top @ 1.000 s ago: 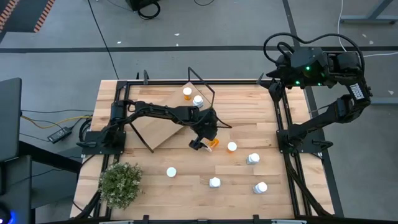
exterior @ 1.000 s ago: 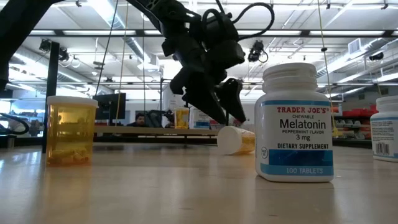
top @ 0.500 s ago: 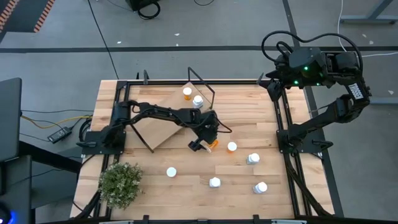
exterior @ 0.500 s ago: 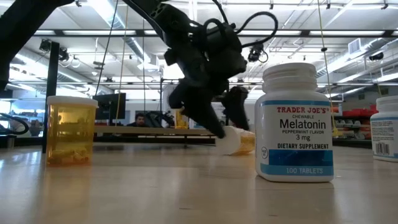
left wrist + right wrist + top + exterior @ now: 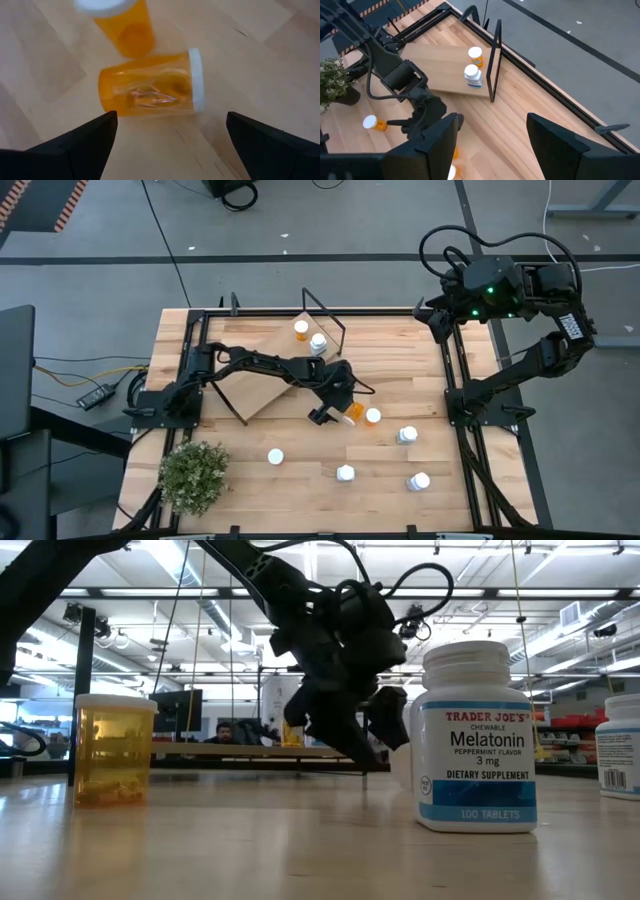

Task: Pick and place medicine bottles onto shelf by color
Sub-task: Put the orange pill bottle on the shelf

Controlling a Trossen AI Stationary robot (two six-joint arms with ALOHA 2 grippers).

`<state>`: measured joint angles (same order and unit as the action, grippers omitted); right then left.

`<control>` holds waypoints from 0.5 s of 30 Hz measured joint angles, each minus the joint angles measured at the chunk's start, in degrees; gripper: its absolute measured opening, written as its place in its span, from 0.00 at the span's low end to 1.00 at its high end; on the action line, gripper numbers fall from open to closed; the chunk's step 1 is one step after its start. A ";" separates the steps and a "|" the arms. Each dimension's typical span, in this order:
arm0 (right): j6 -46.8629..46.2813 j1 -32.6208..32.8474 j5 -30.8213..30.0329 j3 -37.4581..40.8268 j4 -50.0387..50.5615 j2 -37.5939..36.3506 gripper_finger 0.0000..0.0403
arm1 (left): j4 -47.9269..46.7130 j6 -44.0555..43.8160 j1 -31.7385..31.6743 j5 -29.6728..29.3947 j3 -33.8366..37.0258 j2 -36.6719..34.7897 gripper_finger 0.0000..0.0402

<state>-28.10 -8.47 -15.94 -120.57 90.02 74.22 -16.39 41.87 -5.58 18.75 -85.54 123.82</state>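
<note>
The left end effector (image 5: pixel 338 413) hangs low over the middle of the bench (image 5: pixel 400 370), its fingers (image 5: pixel 85 142) spread wide on either side of an orange bottle lying on its side (image 5: pixel 150 90), without touching it. That bottle's white cap points toward one finger, and a second orange bottle standing upright (image 5: pixel 122 22) sits just beyond it. From above, the toppled bottle (image 5: pixel 353 412) lies just beside the upright one (image 5: pixel 372 416).

Two more bottles stand on the shelf (image 5: pixel 250 385), one orange (image 5: pixel 301 330) and one white (image 5: pixel 318 341), close together near its far end. Four others are scattered on the near part of the bench: (image 5: pixel 275 456), (image 5: pixel 345 473), (image 5: pixel 406 435) and (image 5: pixel 417 480). A plant (image 5: pixel 193 475) sits at the near left corner.

The right end effector (image 5: pixel 490 145) is raised over the far right edge of the bench, its fingers partly open and empty.
</note>
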 joint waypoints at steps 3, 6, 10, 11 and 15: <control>0.01 -0.02 -0.02 0.00 0.00 0.00 0.61 | 2.54 -3.46 -0.04 -0.36 0.00 0.08 0.95; 0.20 -0.02 -0.01 0.00 0.00 0.00 0.61 | 5.07 -5.54 -0.04 -0.51 0.00 0.08 0.95; 0.21 -0.02 -0.02 0.00 0.00 0.00 0.61 | 5.38 -10.47 -0.02 -1.50 0.00 0.08 0.95; 0.23 -0.02 -0.02 0.00 0.00 0.00 0.61 | 4.78 -12.46 0.00 -2.60 0.00 0.08 0.95; 1.59 -0.02 -0.02 0.00 0.00 0.00 0.61 | 1.89 -22.87 -0.04 -6.81 0.02 -1.29 0.95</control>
<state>-26.51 -8.49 -15.97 -120.57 90.02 74.22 -14.50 19.00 -5.63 11.94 -85.52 122.53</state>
